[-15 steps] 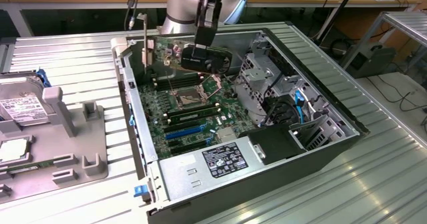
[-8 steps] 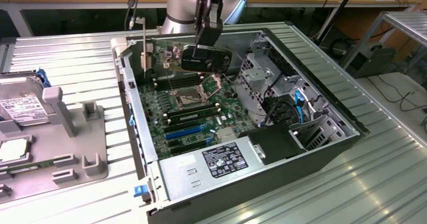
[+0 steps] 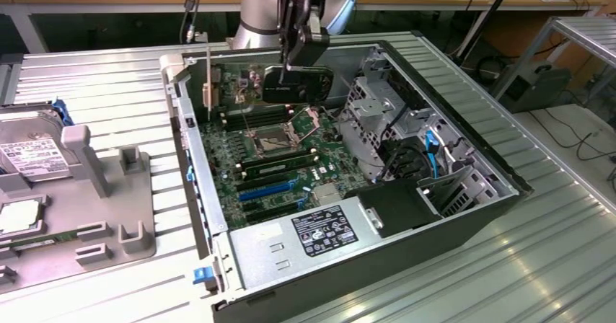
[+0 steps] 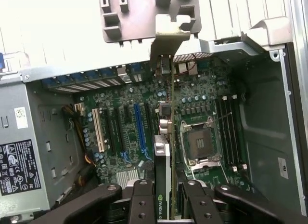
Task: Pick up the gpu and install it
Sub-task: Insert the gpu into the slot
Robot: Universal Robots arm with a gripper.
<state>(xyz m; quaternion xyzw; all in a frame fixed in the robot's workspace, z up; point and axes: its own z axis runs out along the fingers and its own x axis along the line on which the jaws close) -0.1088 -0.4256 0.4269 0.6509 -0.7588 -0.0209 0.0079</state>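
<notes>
The gpu [image 3: 306, 86], a flat black card with a silvery bracket [image 3: 210, 85] at one end, hangs upright above the motherboard [image 3: 274, 157] inside the open computer case [image 3: 198, 164]. My gripper [image 3: 300, 65] is shut on the card's top edge from above. In the wrist view the gpu [image 4: 164, 166] appears edge-on between my black fingers [image 4: 140, 204], and its bracket [image 4: 168, 38] reaches toward the case's rear wall. The card hovers over the slots beside the CPU socket [image 4: 199, 142], near the long blue slot [image 4: 139, 127].
A power supply [image 3: 308, 236] fills the case's near corner, and a drive cage [image 3: 376, 114] with cables stands at the exterior view's right. Outside the case, on the exterior view's left, a grey fixture [image 3: 106, 193] holds a silver hard drive [image 3: 29, 157].
</notes>
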